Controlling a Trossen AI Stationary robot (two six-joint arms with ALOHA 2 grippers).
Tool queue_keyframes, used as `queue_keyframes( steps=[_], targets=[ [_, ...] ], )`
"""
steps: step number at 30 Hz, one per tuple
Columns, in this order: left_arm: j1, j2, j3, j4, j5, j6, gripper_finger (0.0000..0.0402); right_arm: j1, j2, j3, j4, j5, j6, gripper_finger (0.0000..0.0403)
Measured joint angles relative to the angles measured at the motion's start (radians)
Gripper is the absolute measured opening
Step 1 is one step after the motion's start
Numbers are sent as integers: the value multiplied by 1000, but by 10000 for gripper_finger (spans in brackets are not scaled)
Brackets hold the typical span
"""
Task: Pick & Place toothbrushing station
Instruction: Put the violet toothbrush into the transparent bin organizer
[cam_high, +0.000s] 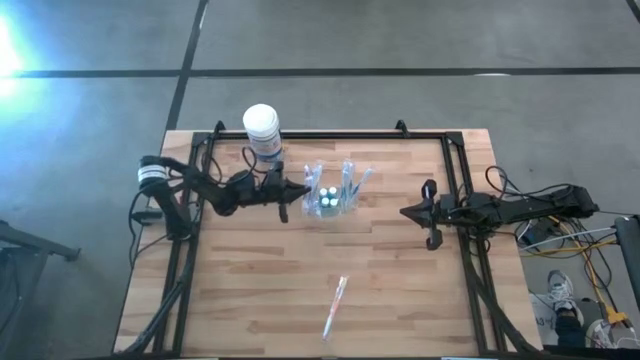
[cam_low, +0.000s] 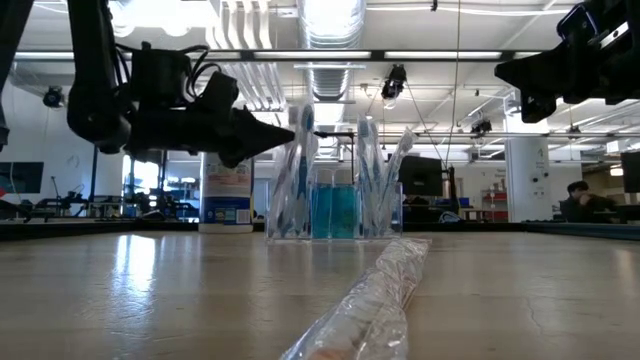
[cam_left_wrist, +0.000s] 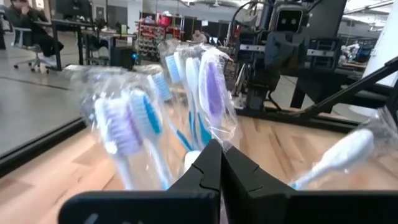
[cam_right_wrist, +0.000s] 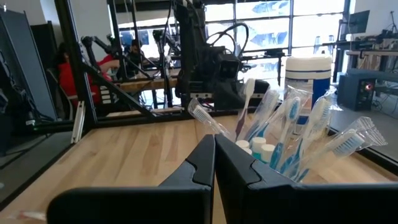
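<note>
Overhead: toothbrushing station (cam_high: 331, 196) mid-table, long axis across; left gripper (cam_high: 290, 191) just beside its left end, jaws together, far nearer than right gripper (cam_high: 410, 212), also pinched together, well apart. White tub (cam_high: 262, 131) behind the left gripper; wrapped toothbrush (cam_high: 335, 306) near the front edge. Low: station (cam_low: 333, 192) upright. Left wrist: bagged brushes (cam_left_wrist: 163, 112) straight ahead.

floor (cam_high: 400, 40): grey, dark seams
ceiling (cam_low: 330, 30): ducts, strip lights
windows (cam_right_wrist: 292, 31): bright, behind desks
pillar (cam_low: 525, 175): white
person (cam_low: 585, 200): seated, far off
</note>
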Motion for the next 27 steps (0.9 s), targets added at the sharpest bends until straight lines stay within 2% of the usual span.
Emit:
queue_keyframes(
  steps=[16,22,27],
  targets=[
    [0,8,-6,-94,-16,61,0,0,0,0,1,0,-4,8],
    [1,10,-7,-130,-63,16,0,0,0,0,1,0,-4,8],
    [1,-6,-4,-141,-50,-9,4,0,0,0,1,0,-3,8]
  ],
)
